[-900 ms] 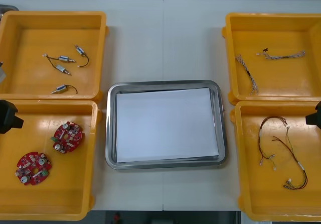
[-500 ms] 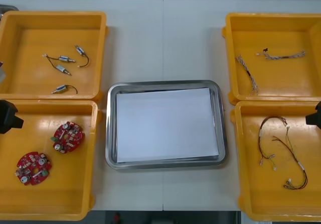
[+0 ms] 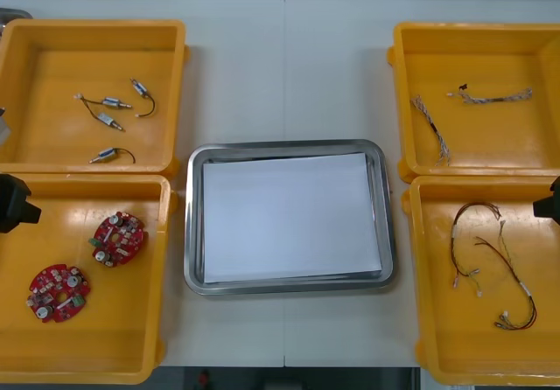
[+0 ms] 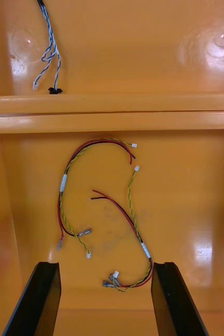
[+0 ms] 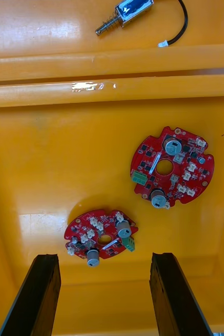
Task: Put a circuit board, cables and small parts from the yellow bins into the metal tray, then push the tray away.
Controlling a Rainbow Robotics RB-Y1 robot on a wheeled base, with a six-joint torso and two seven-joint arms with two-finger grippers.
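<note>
Two round red circuit boards (image 3: 118,239) (image 3: 59,292) lie in the near left yellow bin (image 3: 162,268). In the left wrist view my left gripper (image 5: 104,257) hangs open above that bin, the smaller-looking board (image 5: 101,239) just beyond its fingers and the other board (image 5: 172,168) farther off. Open as well, my right gripper (image 4: 105,265) hovers over the near right bin (image 3: 418,276), with red and yellow cables (image 4: 98,210) lying beyond its fingers. The metal tray (image 3: 194,224), white inside, sits between the bins with nothing in it.
Several small metal parts (image 3: 109,119) lie in the far left bin (image 3: 179,101). Twisted blue and white cables (image 3: 430,128) lie in the far right bin (image 3: 398,101). The black ends of my arms show at the left edge (image 3: 13,202) and right edge (image 3: 549,202).
</note>
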